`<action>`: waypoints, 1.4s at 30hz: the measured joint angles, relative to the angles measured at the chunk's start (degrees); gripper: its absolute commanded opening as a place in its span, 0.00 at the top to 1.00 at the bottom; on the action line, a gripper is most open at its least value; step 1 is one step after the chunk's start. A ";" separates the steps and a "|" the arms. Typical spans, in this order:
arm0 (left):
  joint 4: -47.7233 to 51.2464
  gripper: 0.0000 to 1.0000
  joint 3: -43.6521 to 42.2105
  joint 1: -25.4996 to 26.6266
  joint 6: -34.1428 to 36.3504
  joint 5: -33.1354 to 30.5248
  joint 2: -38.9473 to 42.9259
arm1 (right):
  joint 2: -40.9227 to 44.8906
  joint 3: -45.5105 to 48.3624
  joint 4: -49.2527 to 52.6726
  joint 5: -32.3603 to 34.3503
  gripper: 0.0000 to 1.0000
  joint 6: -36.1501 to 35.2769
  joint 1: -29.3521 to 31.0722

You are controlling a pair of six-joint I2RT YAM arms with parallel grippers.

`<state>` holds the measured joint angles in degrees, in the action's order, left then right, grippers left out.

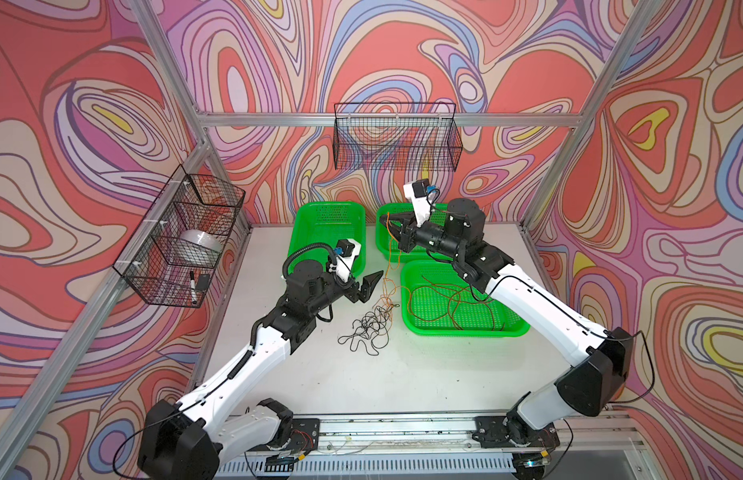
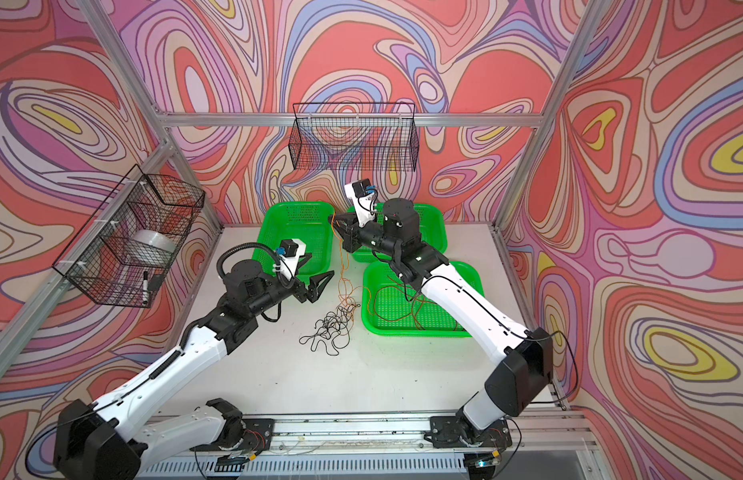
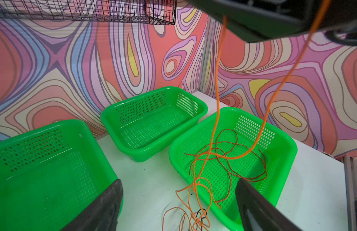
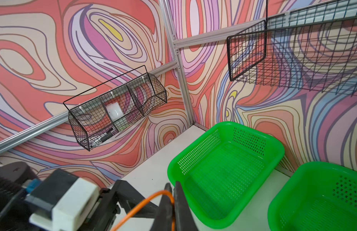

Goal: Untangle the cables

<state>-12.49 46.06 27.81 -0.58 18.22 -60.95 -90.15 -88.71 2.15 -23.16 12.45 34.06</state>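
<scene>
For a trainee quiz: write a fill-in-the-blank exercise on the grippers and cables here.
1. The hanging cable, clamped in the shut right gripper, is ___ in colour.
2. The left gripper, jaws wide apart, holds ___.
3. The dark red cable lies in the green basket nearest the arms' bases, one of ___ on the table.
Missing words: orange; nothing; three.

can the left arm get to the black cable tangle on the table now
Probably yes: the left tool is open, empty and hovers near the black cable tangle on the table, nothing between them. The orange cable hanging from the shut right tool runs into the tangle and may snag.
</scene>
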 measured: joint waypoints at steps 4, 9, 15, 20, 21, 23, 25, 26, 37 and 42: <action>-2.05 0.00 -4.76 0.02 2.38 1.36 4.09 | -1.20 -0.61 0.74 -0.07 1.00 -0.22 0.00; -5.90 0.00 -5.49 0.87 2.78 4.48 -0.48 | -1.51 -0.92 1.49 -0.48 1.00 -0.37 0.00; -13.42 0.00 -2.05 2.16 1.36 4.48 -13.46 | -1.51 -1.46 1.14 -2.23 1.00 -0.35 0.00; -19.34 0.53 3.17 2.16 -0.70 3.80 -21.18 | -1.51 -1.46 1.20 -3.63 1.00 -0.35 0.00; -19.61 0.76 4.44 2.16 -1.07 4.02 -22.05 | -1.51 -1.46 1.27 -3.65 1.00 -0.35 0.00; -20.20 1.00 7.10 2.16 -1.20 4.98 -23.19 | -1.46 -1.46 1.29 -3.39 0.95 -0.35 0.00; -20.65 1.00 8.59 2.16 -1.36 6.03 -23.15 | -1.31 -1.44 1.38 -2.60 0.73 -0.44 -0.02; -20.81 1.00 8.94 2.16 -1.29 6.38 -22.86 | -1.07 -1.40 1.20 -1.62 0.60 -0.63 -0.20; -10.40 1.00 16.11 2.16 0.81 7.89 -13.86 | 4.55 7.28 3.02 3.45 0.49 -1.60 -5.27; -8.81 1.00 19.52 2.16 1.07 8.66 -11.65 | 3.87 17.25 0.44 -1.73 0.48 2.32 -4.72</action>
<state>-21.30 65.58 29.98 0.49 26.87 -72.60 -86.28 -71.46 2.59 -24.88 14.76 29.34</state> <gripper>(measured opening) 0.047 0.516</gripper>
